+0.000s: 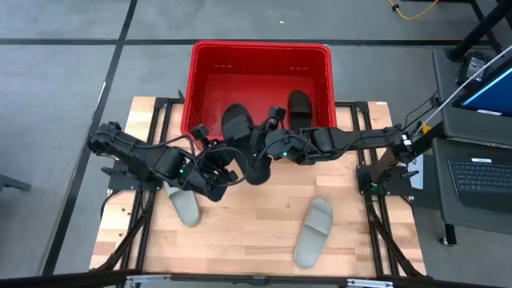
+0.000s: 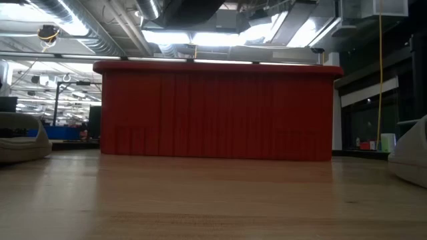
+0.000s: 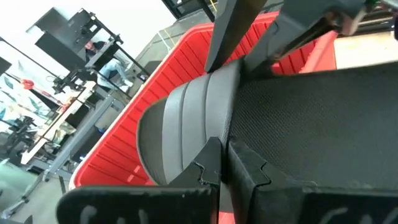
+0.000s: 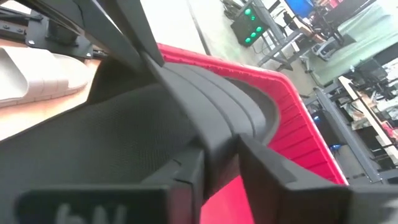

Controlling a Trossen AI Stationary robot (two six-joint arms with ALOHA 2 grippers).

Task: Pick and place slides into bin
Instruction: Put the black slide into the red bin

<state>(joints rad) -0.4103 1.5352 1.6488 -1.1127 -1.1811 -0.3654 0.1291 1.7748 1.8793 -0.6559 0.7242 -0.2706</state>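
Observation:
One black slide (image 1: 238, 122) is held by both grippers over the red bin's near rim (image 1: 186, 120), its far end above the bin's inside. My left gripper (image 1: 238, 174) and my right gripper (image 1: 262, 154) are both shut on it. The second black slide (image 1: 300, 106) lies flat on its sole on the bin's floor, at the right. One grey slide (image 1: 183, 205) lies on the table at the near left, under my left arm. The other grey slide (image 1: 314, 231) lies at the near right. The low view shows the bin's near wall (image 2: 213, 113) and no gripper. My left gripper pinches the black slide between its two fingers where the ribbed strap's edge (image 3: 208, 134) meets the textured footbed (image 3: 298, 118). It comes from the table's left side. The slide is lifted clear of the table. My right gripper pinches the slide's ribbed strap (image 4: 217, 146) between its two fingers, at the strap's edge, coming from the table's right side. The strap runs on past the fingers toward the bin. The slide is clear of the table, its footbed (image 4: 106, 143) beside the fingers.
The bin stands at the table's far edge, centre. Black arm mounts and frames stand at the table's left (image 1: 120, 172) and right (image 1: 384, 172) edges. Bare wood (image 1: 248, 228) lies between the two grey slides at the near side. A laptop (image 1: 480, 172) sits off the table's right.

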